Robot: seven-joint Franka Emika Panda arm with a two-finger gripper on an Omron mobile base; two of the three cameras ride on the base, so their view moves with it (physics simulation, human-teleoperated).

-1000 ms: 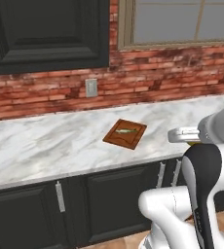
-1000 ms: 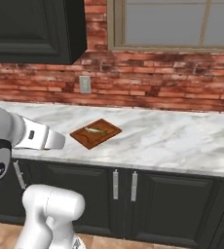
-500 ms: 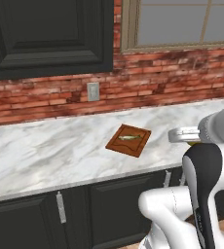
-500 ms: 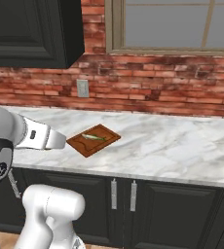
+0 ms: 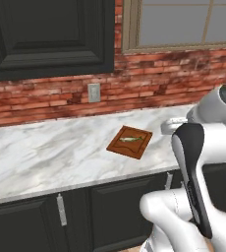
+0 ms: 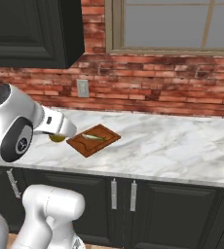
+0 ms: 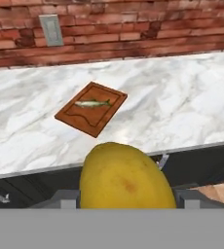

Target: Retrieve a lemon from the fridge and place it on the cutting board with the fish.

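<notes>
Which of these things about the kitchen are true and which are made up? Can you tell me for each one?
1. The fish lies on the cutting board. True.
2. The lemon is already on the board next to the fish. False: it sits between the jaws of the gripper, short of the counter.
3. The cutting board rests on a marble counter. True.
4. The wall behind the counter is plain white tile. False: it is red brick, with a wall outlet on it.
5. There is a window above the counter. True.
6. The cabinets under the counter are white. False: they are dark, almost black.
</notes>
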